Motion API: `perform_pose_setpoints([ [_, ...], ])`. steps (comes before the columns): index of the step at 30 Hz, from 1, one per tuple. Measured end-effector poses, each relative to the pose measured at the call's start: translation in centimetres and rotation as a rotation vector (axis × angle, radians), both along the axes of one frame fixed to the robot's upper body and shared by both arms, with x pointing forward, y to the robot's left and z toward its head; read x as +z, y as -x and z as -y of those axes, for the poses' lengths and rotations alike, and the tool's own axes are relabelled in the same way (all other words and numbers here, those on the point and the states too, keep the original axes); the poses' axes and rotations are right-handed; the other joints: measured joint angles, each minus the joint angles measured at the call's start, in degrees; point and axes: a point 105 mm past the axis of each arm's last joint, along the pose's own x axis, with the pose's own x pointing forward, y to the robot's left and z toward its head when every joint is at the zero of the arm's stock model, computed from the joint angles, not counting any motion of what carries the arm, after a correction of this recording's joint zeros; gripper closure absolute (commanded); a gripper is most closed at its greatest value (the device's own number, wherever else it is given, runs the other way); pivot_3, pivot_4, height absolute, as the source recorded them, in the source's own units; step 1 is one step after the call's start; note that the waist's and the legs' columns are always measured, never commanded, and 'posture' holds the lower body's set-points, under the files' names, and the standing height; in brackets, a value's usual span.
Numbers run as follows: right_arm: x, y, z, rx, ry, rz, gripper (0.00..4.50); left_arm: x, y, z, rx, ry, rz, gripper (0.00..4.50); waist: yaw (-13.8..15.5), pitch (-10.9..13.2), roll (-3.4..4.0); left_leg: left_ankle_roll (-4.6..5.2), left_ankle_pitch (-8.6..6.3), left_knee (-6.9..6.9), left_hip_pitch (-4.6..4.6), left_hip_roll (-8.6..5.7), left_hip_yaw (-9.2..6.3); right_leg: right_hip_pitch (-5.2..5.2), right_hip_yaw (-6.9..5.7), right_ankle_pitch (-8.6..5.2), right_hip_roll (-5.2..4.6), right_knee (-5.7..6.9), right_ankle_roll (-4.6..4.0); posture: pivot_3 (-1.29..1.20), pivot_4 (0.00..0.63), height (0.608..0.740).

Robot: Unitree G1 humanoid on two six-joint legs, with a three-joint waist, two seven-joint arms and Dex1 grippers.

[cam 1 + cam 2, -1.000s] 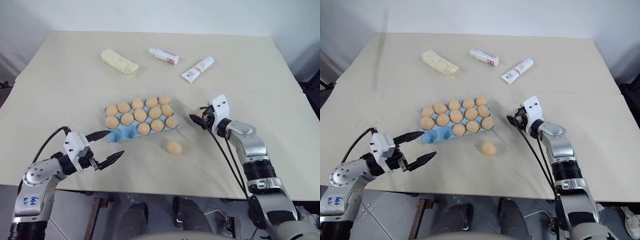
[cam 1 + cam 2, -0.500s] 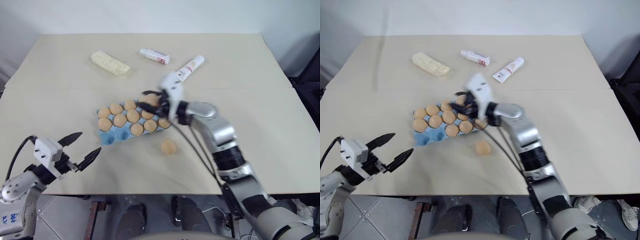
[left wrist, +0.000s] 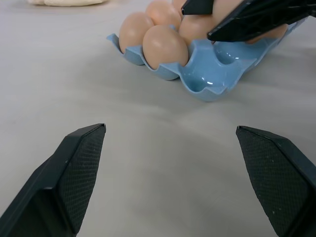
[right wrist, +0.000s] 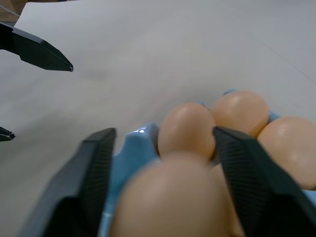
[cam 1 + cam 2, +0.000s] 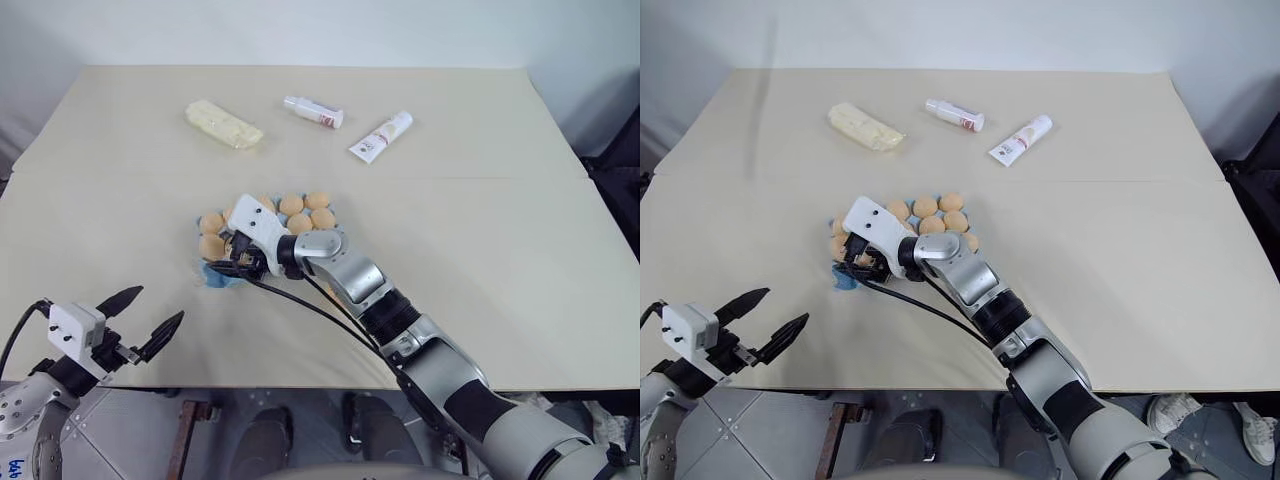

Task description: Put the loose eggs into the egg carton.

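R gripper (image 5: pixel 853 266) is hovering over egg carton (image 3: pixel 217 79) w/ an egg (image 4: pixel 173 207) between parted fingers; L gripper (image 5: pixel 142 318) is sitting wide apart near counter (image 5: pixel 520 250) edge.

Beige table (image 5: pixel 480 250): egg carton (image 3: pixel 212 79), yellow block (image 5: pixel 224 123), bottle (image 5: pixel 313 110), tube (image 5: pixel 380 137).

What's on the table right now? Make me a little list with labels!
Egg carton: light blue, mostly filled with eggs, a corner cup empty
Right gripper: open over that corner, an egg between its fingers
Left gripper: open, apart from the carton, holding nothing
Far side of table: yellow block, bottle, tube
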Motion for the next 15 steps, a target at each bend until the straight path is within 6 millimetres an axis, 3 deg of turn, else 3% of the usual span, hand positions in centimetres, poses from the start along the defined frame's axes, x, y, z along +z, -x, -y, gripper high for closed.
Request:
perform_pose_setpoints([
  [1,0.2,0.0,0.1,0.005,-0.003,-0.001,0.04,0.0,0.0,0.0,-0.001,0.000,0.002,0.00,0.0,0.0,0.00,0.00,0.00,0.00,0.00,0.00,0.00,0.00,0.00,0.00,0.00,0.00,0.00,0.00,0.150,0.740],
  [3,1.2,0.3,0.9,0.022,-0.035,-0.005,0.04,0.1,-0.2,0.2,-0.008,0.000,0.007,0.00,0.2,0.0,0.00,0.00,0.00,0.00,-0.03,0.00,0.00,-0.01,-0.01,0.00,-0.01,-0.03,0.00,0.00,0.150,0.740],
  [7,3.7,1.3,4.2,0.051,-0.119,0.041,0.04,0.5,-0.9,0.9,-0.041,0.000,0.026,0.00,0.7,0.0,-0.04,0.03,-0.02,0.00,-0.07,-0.02,-0.07,0.05,-0.06,0.00,-0.03,-0.15,0.01,0.00,0.150,0.740],
  [11,3.8,1.3,10.6,-0.035,-0.190,0.085,0.04,1.1,-2.0,2.7,-0.126,-0.012,0.047,0.00,1.1,0.0,-0.07,0.06,-0.04,0.02,-0.07,-0.05,-0.04,0.11,-0.03,0.02,-0.05,-0.21,0.04,0.00,0.150,0.740],
  [15,2.3,1.7,18.2,-0.172,-0.203,0.086,0.04,1.6,-2.8,5.3,-0.259,-0.026,0.049,0.00,1.4,0.0,-0.05,0.05,-0.04,-0.05,-0.03,0.00,-0.03,0.10,-0.04,0.01,0.01,-0.20,0.03,0.00,0.150,0.740],
])
